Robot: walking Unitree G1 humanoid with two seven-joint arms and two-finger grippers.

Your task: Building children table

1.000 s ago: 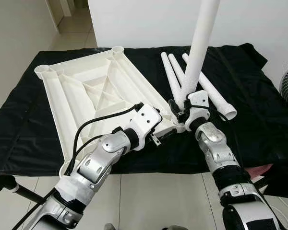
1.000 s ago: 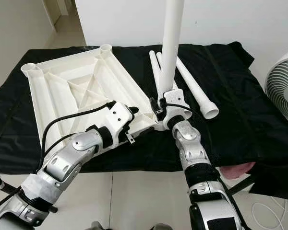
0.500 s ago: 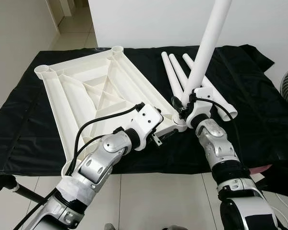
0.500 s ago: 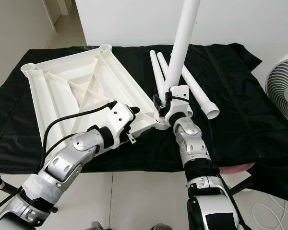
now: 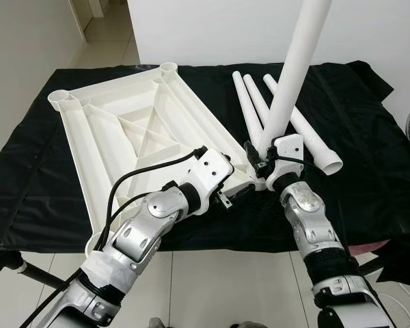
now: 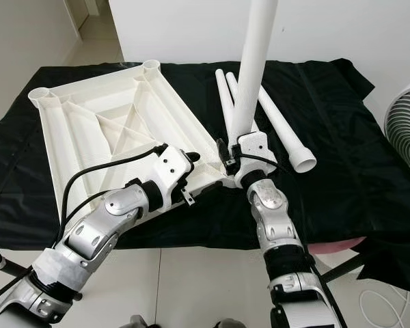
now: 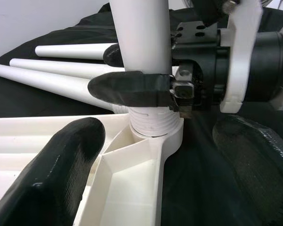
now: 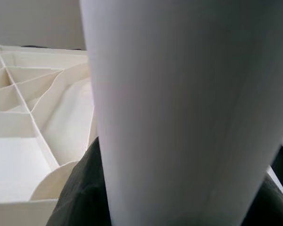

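A white tabletop was seen lying upside down, ribs upward, on a surface draped with a black cloth, with round sockets at its corners. At the near right corner socket a white leg was held nearly upright, leaning slightly to the right, its threaded lower end seated in the socket. The leg was gripped near its base by the right tool, whose black fingers were closed around it, one on each side, just above the thread. The left tool was placed at the tabletop's near right edge, just beside the same corner; one of its black pads was seen over the tabletop's rim and the other beyond the rim over the cloth, with a wide gap between them, so the tool was open, and whether the rim was touched could not be told. Three more legs were laid side by side on the cloth just behind the upright one, to the right of the tabletop. A white fan was seen at the right of the surface, and a tiled floor lay below its near edge.
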